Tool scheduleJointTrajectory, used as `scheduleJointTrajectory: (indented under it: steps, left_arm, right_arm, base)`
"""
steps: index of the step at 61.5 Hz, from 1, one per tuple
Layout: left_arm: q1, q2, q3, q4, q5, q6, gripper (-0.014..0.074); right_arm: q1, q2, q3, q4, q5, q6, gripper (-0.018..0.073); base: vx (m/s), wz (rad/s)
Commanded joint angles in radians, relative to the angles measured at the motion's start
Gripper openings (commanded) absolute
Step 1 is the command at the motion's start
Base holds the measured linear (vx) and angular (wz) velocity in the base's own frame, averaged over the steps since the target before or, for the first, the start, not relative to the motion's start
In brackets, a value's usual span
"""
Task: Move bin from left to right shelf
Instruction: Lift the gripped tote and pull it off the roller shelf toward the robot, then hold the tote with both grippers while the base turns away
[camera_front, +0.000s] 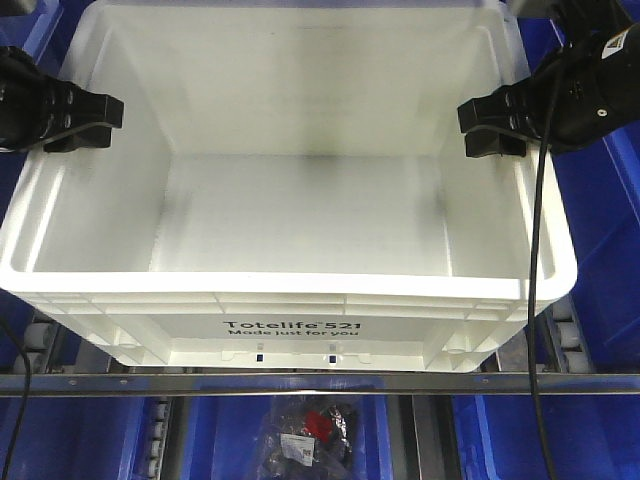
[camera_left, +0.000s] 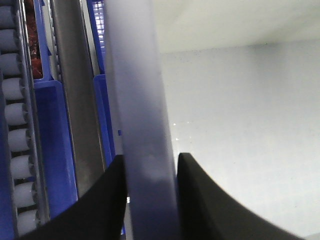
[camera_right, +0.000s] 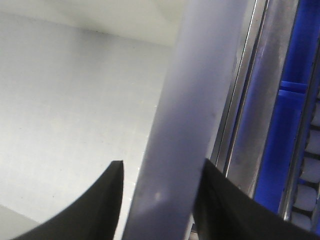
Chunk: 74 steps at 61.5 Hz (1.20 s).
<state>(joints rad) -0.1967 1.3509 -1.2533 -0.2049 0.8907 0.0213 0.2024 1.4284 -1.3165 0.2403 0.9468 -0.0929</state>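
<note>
Bin (camera_front: 300, 287) fills my front view, printed face toward me just above the shelf rail (camera_front: 300, 382), with blue bins (camera_front: 605, 260) beside and below; I cannot tell whether it rests or hangs. My left end effector (camera_front: 85, 118) is clamped on the left rim, one finger inside and one outside. My right end effector (camera_front: 495, 125) grips the right rim likewise.

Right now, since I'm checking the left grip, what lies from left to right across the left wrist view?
Grey rollers → blue bin → metal rail → second blue bin → white bin's rim, straddled by the left gripper → the bin's inside.
</note>
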Motion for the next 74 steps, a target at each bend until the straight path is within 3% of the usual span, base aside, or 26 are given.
scheduleJointTrajectory:
  steps: [1,74]
  left_arm:
    - [-0.006,-0.054,-0.042,-0.048,-0.106,0.042,-0.0005]
    - [-0.006,-0.049,-0.042,-0.048,-0.106,0.042,-0.0005]
  right_arm:
    - [-0.006,-0.042,-0.04,-0.006,-0.073,-0.015,-0.0004]
    - [-0.006,-0.042,-0.04,-0.006,-0.074,-0.015,-0.0004]
  base:
    - [-0.01,0.0]
    - [-0.1,-0.05]
